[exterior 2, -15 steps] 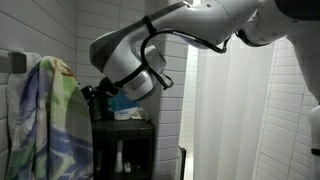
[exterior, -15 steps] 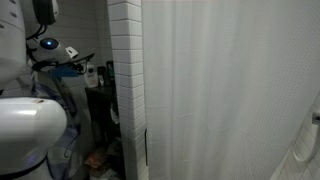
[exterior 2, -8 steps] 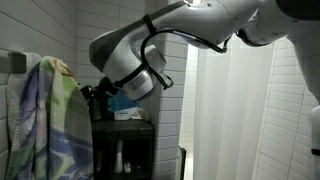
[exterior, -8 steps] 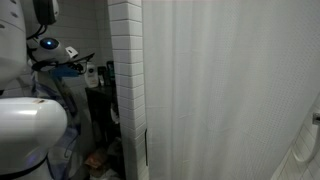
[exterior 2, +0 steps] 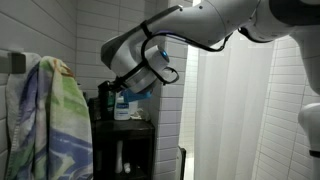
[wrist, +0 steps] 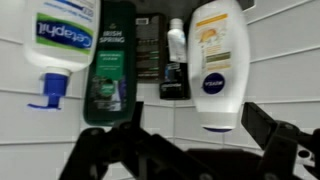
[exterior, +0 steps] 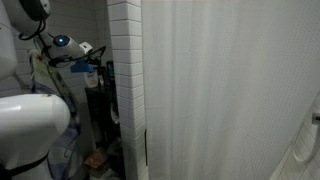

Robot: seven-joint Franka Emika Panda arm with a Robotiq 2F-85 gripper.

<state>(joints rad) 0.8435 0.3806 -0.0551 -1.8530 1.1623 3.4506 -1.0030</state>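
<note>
My gripper (wrist: 190, 150) is open and holds nothing; its dark fingers (wrist: 275, 140) stand wide apart at the bottom of the wrist view. That view is upside down. It faces a row of bottles against white tiles: a white Cetaphil pump bottle (wrist: 60, 35), a dark green Irish Spring bottle (wrist: 110, 60), a small dark bottle (wrist: 174, 65) and a cream Nivea bottle (wrist: 218, 60). The Nivea bottle is nearest the gap, apart from the fingers. In both exterior views the gripper (exterior: 92, 60) (exterior 2: 110, 97) hovers above a dark shelf (exterior 2: 125, 125).
A patterned towel (exterior 2: 50, 120) hangs beside the shelf. A white tiled wall column (exterior: 125, 90) and a white shower curtain (exterior: 230, 90) stand close by. Clutter lies on the floor under the shelf (exterior: 98, 158).
The arm has lifted and swung, raising the gripper higher above the shelf top and a little towards the tiled column. The gripper stays open and empty.
</note>
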